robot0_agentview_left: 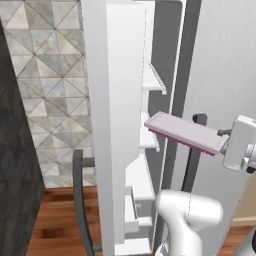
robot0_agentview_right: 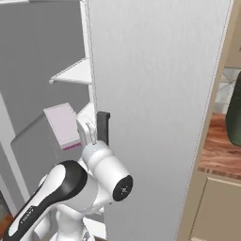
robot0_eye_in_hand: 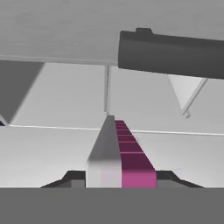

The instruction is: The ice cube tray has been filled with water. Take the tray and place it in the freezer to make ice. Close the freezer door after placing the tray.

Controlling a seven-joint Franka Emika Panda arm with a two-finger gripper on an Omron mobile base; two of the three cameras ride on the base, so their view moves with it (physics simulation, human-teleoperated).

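Gripper (robot0_agentview_left: pixel 223 134) pinching the ice cube tray (robot0_agentview_left: pixel 186 132) by its end (tilted, in mid-air), pointing it into the open freezer (robot0_agentview_left: pixel 150 150), beside a white shelf (robot0_agentview_left: pixel 152 80).

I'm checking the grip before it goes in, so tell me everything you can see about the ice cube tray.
The ice cube tray is a flat, long rectangle, pale lavender-white on top with a magenta-purple lower edge, looking like smooth plastic. It hangs in the air, tilted, its far end reaching toward the white shelves of the open freezer. The gripper is shut on its near end. In the hand view it runs edge-on away from the fingers. Nothing else appears to touch it. Water inside cannot be made out.
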